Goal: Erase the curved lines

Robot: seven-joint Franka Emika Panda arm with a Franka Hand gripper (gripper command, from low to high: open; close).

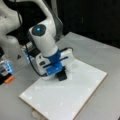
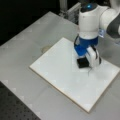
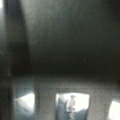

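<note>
Currently pressing black eraser block (image 2: 82, 62) flat onto white board (image 2: 60, 75) on bench (image 1: 105, 52), tool (image 2: 85, 61) clamped on it. Sitting just right of block in a front view: faint curve lines (image 2: 89, 72). Probably worth keeping pad flat, pressure even, strokes overlapping across squiggle.

Both front views are soft and blurry, with blocky smearing along edges. The white board (image 1: 67, 95) glows brightly under overhead light against a dark background, and the arm (image 2: 88, 22) casts a faint shadow on it. The wrist view is dim, almost wholly dark and out of focus, with pale patches low down.
</note>
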